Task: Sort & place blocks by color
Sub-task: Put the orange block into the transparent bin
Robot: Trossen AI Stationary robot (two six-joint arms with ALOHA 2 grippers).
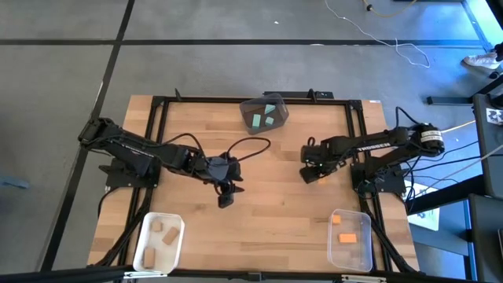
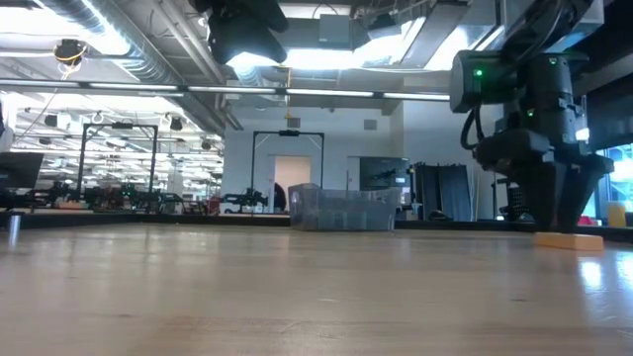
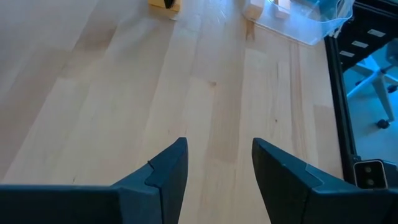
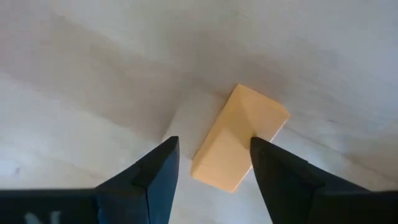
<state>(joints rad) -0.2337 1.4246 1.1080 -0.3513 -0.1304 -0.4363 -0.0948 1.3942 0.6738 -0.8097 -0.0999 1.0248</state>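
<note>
The right gripper (image 4: 211, 163) hangs low over the wooden tabletop (image 1: 267, 212), right of centre, its fingers half open just above an orange block (image 4: 239, 137) that lies flat on the wood; no contact shows. The left gripper (image 3: 217, 168) sits near the middle of the tabletop, partly open and empty. Teal blocks (image 1: 264, 115) lie in the dark bin (image 1: 263, 104) at the far edge, tan blocks (image 1: 163, 231) in the white bin (image 1: 148, 251), and two more orange blocks (image 1: 344, 237) in the clear bin (image 1: 350, 255).

Grey floor (image 1: 236, 23), bright ceiling lights (image 2: 326, 57) overhead
</note>
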